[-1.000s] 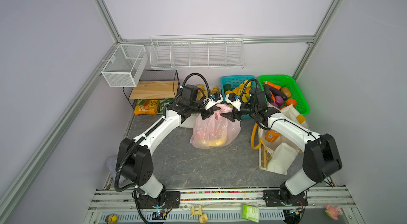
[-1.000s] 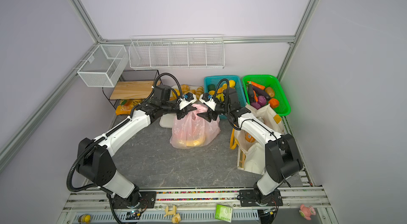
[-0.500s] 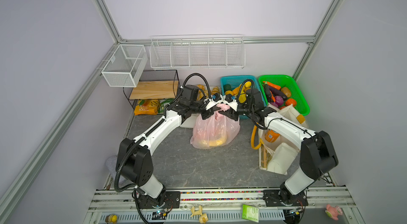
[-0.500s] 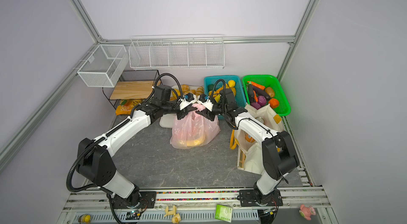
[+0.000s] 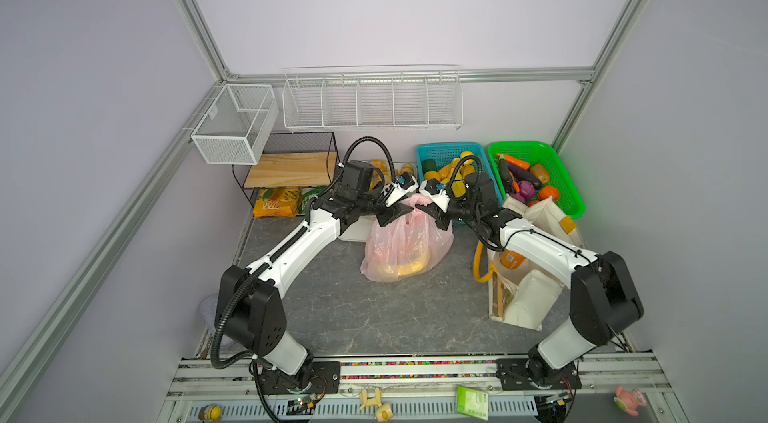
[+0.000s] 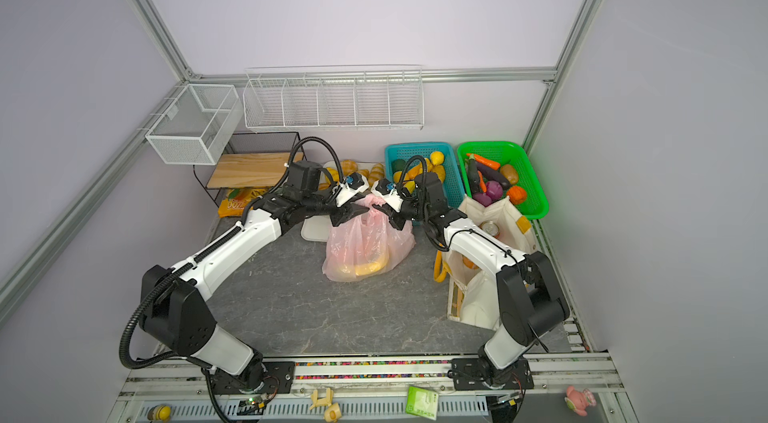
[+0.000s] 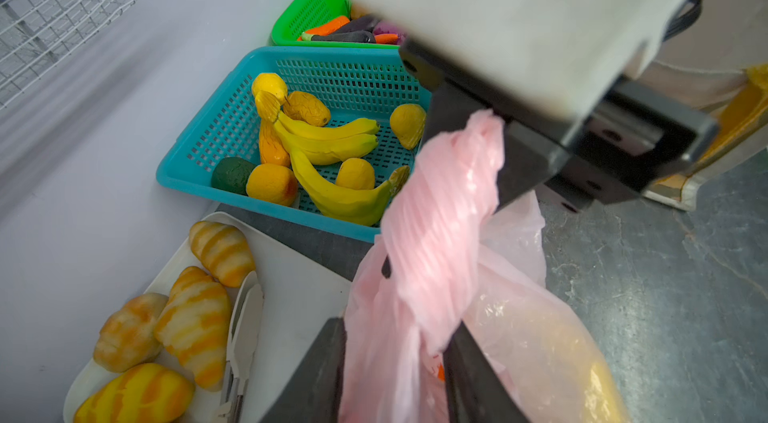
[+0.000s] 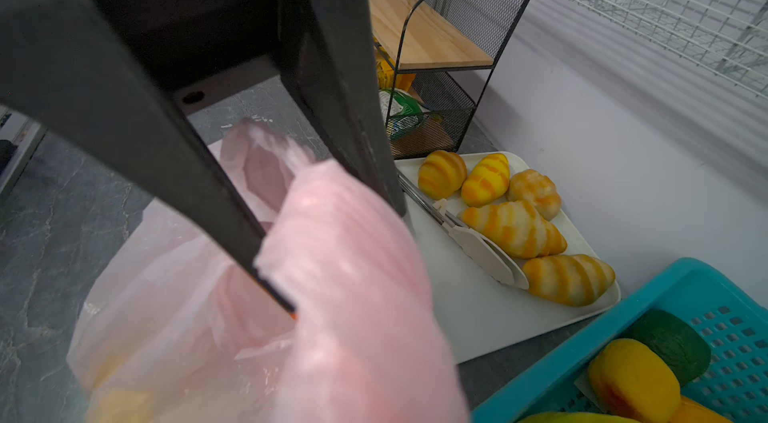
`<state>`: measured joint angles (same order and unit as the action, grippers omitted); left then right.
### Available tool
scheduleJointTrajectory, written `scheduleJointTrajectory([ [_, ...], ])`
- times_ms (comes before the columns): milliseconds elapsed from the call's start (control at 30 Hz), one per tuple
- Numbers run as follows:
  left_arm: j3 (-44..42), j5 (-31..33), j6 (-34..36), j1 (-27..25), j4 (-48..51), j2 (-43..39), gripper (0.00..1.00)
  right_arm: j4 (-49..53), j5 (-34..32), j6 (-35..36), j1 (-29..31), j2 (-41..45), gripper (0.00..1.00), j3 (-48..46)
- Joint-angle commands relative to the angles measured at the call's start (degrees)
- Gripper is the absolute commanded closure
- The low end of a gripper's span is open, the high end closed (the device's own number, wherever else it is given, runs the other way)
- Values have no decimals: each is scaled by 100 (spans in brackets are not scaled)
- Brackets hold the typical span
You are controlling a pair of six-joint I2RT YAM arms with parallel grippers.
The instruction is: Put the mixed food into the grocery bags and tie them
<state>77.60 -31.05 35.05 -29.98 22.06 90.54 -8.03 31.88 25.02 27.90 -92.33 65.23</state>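
Left wrist view: pink bag (image 7: pixel 519 337); its handle (image 7: pixel 440 213), twisted into a rope, runs between the parted fingers (image 7: pixel 320 371) of the left hand (image 7: pixel 395 333) up into the right hand (image 7: pixel 478 138).
Left hand: open; jaws stand either side of the handle, not pressing it.
Right hand: closed on the pink bag's handle, near its top.
Pink bag, place: mid-tabletop (image 5: pixel 374 317), nearer the back edge; upright, a banana (image 5: pixel 409 268) showing yellow through the film at its base.
Canvas tote (image 5: pixel 528 304): by the right edge, mouth open, a can (image 6: pixel 490 228) inside; untied.
Blue basket (image 7: pixel 199 159): at the back edge, fruit (image 7: pixel 324 142) left in it.
Step in hand (judged): tying the pink bag, handle passing from left hand to right.
Doing it well: right hand holds firm; left hand draws back clear of the film, then takes the other handle and crosses it. Pull gently, since thin plastic tears. Keep the bag upright.
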Motion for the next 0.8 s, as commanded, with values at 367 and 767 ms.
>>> scheduleJointTrajectory([
  [367, 27, 153, -635, 62, 86, -50, 100, -600, -1159, -1113, 75, 366, 93, -239],
  [767, -709, 87, -1472, -68, -842, -424, 100, -377, -2567, -2700, 347, 233, 93, 22],
])
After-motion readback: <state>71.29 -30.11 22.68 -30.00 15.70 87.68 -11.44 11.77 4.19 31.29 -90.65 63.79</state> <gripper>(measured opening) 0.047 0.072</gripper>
